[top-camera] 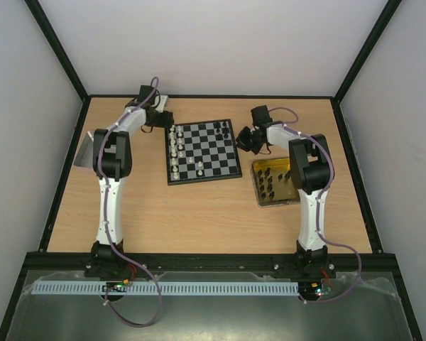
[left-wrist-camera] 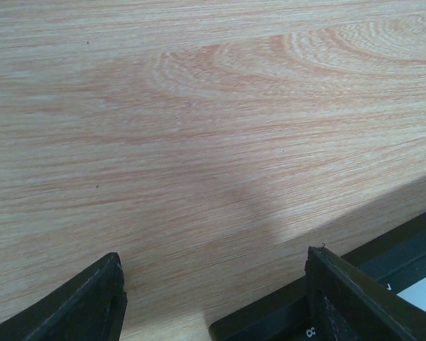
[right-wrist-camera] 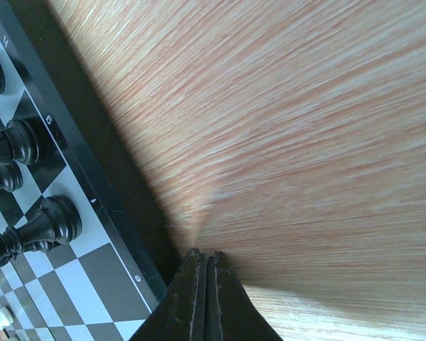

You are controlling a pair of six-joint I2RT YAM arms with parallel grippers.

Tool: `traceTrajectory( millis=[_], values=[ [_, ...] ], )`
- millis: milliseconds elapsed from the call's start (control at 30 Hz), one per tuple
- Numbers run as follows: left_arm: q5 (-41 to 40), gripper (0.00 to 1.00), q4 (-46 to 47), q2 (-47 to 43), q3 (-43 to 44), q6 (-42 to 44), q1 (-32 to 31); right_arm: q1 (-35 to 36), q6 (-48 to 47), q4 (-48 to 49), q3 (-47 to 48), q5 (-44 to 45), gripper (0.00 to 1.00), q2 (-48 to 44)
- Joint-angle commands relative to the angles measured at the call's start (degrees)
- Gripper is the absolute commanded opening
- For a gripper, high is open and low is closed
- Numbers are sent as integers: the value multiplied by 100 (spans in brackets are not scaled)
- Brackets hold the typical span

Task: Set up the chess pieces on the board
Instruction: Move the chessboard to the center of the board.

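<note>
Surface (top-camera: 199, 213): light wood-grain top, walled on three sides. The board (top-camera: 204, 178) lies flat on it at the far centre, turned slightly out of square with the surface edges, and its dark frame rests directly on the wood, as both wrist views show. The yellow tray (top-camera: 278, 203) lies flat to the right of the board, just beside its near right corner but apart from it. The silver tray (top-camera: 84, 153) sits at the far left by the wall, well apart from the board, largely hidden by the left arm, so full outline not readable.
</note>
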Motion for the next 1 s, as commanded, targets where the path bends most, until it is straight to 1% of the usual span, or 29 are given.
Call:
traceTrajectory(
  millis=[0,400,633,800,967],
  values=[
    [-25,69,-872,181,-446,-98,108,52,29,-49,-91,91,2,-125],
    [-54,68,-771,-73,-717,-97,369,102,18,-158,44,123,2,-92],
    [24,67,-587,-474,-1331,-77,616,153,-33,-223,18,128,2,-136],
    [136,66,-619,-526,-1550,-10,663,243,-23,-176,-148,154,2,-237],
    [231,66,-491,-719,-1895,44,661,306,8,-11,-535,142,2,-474]
  ],
)
